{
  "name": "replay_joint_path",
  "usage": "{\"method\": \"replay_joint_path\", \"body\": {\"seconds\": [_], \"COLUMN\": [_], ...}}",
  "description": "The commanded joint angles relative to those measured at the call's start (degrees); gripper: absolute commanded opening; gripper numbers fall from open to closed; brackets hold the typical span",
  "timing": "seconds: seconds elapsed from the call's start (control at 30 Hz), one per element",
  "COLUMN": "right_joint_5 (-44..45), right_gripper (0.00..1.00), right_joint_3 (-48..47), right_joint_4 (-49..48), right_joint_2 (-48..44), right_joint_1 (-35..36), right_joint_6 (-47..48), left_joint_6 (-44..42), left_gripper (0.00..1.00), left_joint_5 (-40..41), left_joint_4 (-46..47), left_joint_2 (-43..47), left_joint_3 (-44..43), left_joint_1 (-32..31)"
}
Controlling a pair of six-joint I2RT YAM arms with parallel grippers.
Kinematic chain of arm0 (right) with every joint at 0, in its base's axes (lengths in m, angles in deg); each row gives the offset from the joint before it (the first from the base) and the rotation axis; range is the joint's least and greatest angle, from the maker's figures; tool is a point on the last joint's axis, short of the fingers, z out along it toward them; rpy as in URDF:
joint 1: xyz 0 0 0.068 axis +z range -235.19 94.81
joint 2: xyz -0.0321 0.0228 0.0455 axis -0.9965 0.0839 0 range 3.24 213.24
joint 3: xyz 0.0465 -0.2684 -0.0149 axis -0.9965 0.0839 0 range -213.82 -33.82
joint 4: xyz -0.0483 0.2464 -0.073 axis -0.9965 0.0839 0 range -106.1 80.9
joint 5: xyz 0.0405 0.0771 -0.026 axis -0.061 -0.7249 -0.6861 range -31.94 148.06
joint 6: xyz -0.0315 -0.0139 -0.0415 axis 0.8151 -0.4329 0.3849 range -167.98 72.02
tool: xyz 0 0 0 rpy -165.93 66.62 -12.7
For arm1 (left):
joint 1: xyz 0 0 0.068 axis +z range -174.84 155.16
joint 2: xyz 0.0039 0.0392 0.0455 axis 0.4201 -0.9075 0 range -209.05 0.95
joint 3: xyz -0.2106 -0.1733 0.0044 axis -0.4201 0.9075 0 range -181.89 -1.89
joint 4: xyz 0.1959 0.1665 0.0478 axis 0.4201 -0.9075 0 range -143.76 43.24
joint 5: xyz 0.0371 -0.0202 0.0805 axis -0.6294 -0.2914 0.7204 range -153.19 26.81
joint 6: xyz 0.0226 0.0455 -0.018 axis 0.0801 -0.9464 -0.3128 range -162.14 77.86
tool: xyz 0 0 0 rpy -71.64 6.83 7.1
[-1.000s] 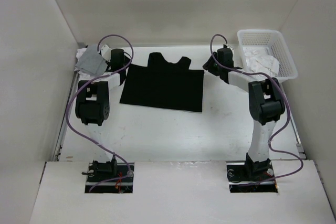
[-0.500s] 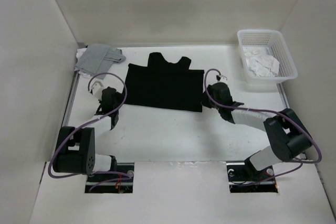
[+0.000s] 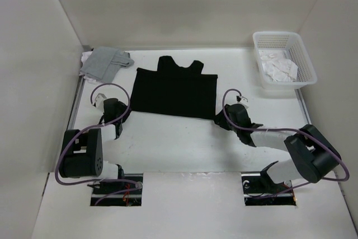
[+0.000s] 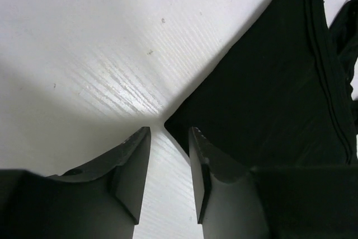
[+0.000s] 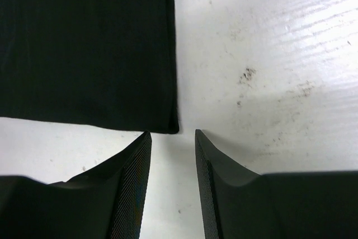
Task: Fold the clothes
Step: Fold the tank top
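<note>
Top (image 3: pixel 174 90) lies flat; near corners sit just beyond left gripper (image 4: pixel 169 131) and right gripper (image 5: pixel 173 134), both spread, empty.

Scanning all three views now, and there's nothing to read: no lettering, label, brand mark, number or sign can be made out on anything.
</note>
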Motion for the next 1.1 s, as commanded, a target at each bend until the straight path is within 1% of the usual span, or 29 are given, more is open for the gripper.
{"method": "replay_joint_path", "body": {"seconds": [0.0, 0.07, 0.2, 0.4, 0.53, 0.67, 0.8, 0.9, 1.0, 1.07], "right_joint_5": [-0.28, -1.34, -2.66, -6.52, -8.63, -8.90, -7.67, -6.97, -5.74, -4.34], "right_gripper": [0.42, 0.42, 0.40, 0.39, 0.31, 0.17, 0.10, 0.07, 0.06, 0.05], "right_joint_3": [-0.60, -1.04, -1.92, -3.24, -2.45, -1.83, -1.66, -0.87, 0.27, 0.63], "right_joint_4": [-4.97, -4.97, -5.93, -6.64, -9.18, -11.47, -11.03, -10.51, -6.92, -1.75], "right_joint_2": [0.85, 1.81, 4.19, 7.26, 9.11, 9.82, 8.07, 4.64, -3.42, -11.93], "right_joint_1": [-1.01, -1.62, -2.85, -3.30, -3.38, -3.73, -3.38, -3.38, -2.51, -0.84], "right_joint_6": [-2.49, -3.10, -3.63, -4.07, -5.83, -6.71, -6.36, -5.66, -4.17, -2.24], "left_joint_6": [0.77, 0.86, 1.39, 2.09, 2.00, 2.09, 2.00, 2.27, 2.18, 1.92], "left_gripper": [0.30, 0.26, 0.21, 0.12, 0.07, 0.04, 0.03, 0.01, 0.01, 0.01], "left_joint_5": [0.39, 0.84, 1.28, 1.28, 1.37, 1.28, 1.36, 0.58, 0.05, -0.04], "left_joint_4": [1.49, 1.67, 3.60, 5.19, 5.62, 6.33, 5.98, 5.37, 1.08, -4.45], "left_joint_2": [-2.52, -3.84, -5.69, -8.06, -7.71, -6.31, -2.80, 1.58, 10.97, 19.31], "left_joint_3": [-1.16, -1.77, -2.22, -2.30, -2.13, -1.87, -1.25, -0.55, -0.54, -1.68], "left_joint_1": [-0.37, -0.37, -0.29, -0.46, -0.46, -0.90, -1.16, -1.43, -2.22, -2.74]}}
